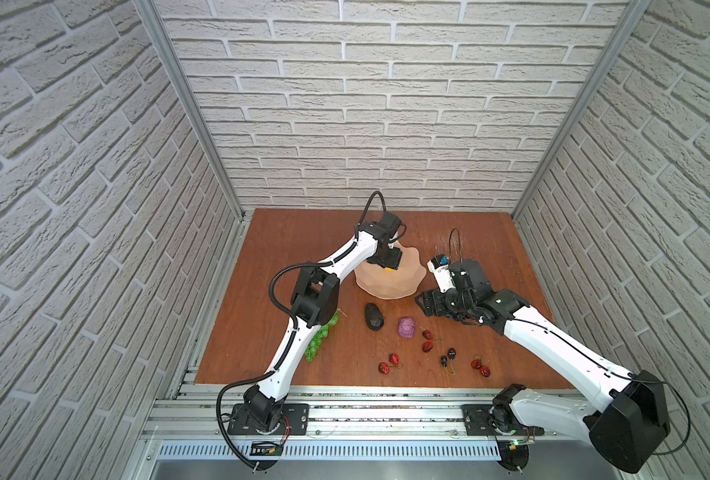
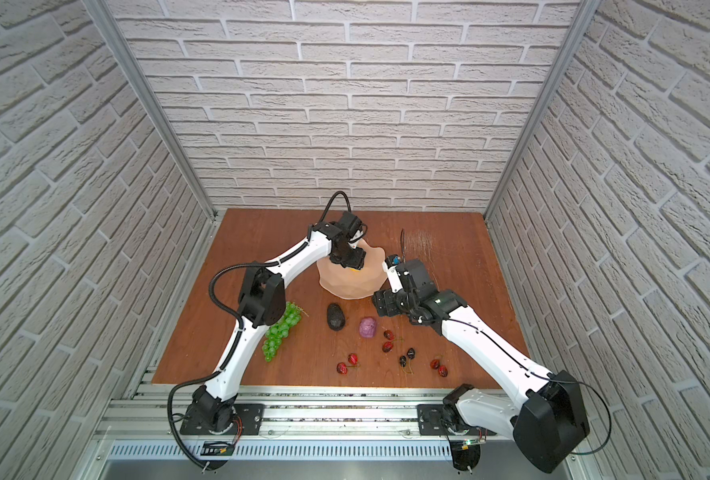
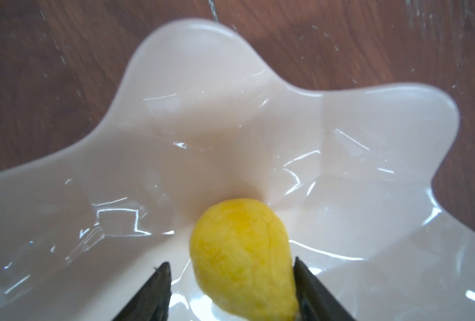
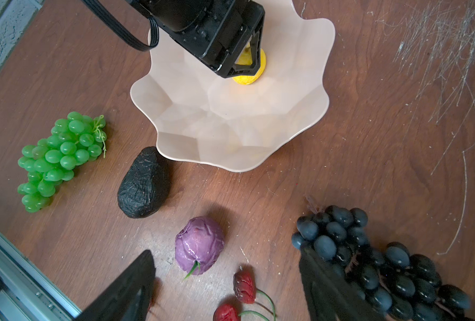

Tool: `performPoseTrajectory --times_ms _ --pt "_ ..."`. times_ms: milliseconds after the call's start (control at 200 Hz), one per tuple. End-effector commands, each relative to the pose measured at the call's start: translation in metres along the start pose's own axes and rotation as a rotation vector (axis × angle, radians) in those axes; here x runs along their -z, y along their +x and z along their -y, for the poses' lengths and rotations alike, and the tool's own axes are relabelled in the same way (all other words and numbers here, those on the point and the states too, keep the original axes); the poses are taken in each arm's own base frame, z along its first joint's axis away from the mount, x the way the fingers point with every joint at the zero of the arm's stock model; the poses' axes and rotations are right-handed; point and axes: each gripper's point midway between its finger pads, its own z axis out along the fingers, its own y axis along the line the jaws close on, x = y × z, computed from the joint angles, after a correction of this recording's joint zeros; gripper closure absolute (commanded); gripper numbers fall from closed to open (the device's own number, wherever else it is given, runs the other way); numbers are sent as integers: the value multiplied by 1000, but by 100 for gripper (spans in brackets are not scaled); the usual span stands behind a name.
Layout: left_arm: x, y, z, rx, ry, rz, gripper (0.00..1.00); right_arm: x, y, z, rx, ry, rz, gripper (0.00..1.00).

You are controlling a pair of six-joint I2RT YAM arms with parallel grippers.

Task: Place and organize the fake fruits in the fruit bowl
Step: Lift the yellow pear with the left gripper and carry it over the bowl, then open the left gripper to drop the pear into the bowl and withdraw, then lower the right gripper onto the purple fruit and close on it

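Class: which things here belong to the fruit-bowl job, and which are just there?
Job: fruit bowl, yellow lemon-like fruit, green grape bunch, dark grape bunch, avocado, purple fruit, cherries.
Just there: wooden table, brick walls, metal rail.

You have the bowl [image 1: 386, 287] toward the back of the table [image 1: 303, 249], near its middle, with the lemon [image 3: 241, 250] inside it, between the parted jaws of the left gripper [image 3: 232, 266]. In front of the bowl lies the avocado [image 1: 374, 316], and to its right the round fruit [image 1: 406, 327]. The cherries [image 1: 394, 358] are scattered nearer the front edge. The left grape bunch [image 2: 280, 330] sits well left of the avocado. The right grape bunch [image 4: 369, 258] lies right of the round fruit, just beside the right gripper [image 4: 226, 254].
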Motion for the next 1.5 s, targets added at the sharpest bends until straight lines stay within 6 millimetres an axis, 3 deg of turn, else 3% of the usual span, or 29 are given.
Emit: performPoseTrajectory --times_ms 0,85,250,520,670,1025,1300,1495 --pt "1 -12 4 -17 -4 43 26 5 -5 -5 17 -12 16 16" --pt "8 -17 6 -15 0 58 26 7 -6 -5 20 -9 16 16" --pt "42 -34 9 -13 7 126 25 15 -15 -6 22 -4 39 16" --pt "119 -40 12 4 81 206 28 23 -28 -8 36 2 59 19" --pt "143 -16 9 -7 84 198 28 31 -34 -9 33 21 63 20" --pt "163 64 -15 146 54 230 26 20 -1 -21 39 12 -32 20" --pt "173 105 -33 182 -10 241 26 2 48 -37 73 35 -142 15" --pt "183 132 -48 245 -52 262 26 -17 72 -47 67 1 -216 14"
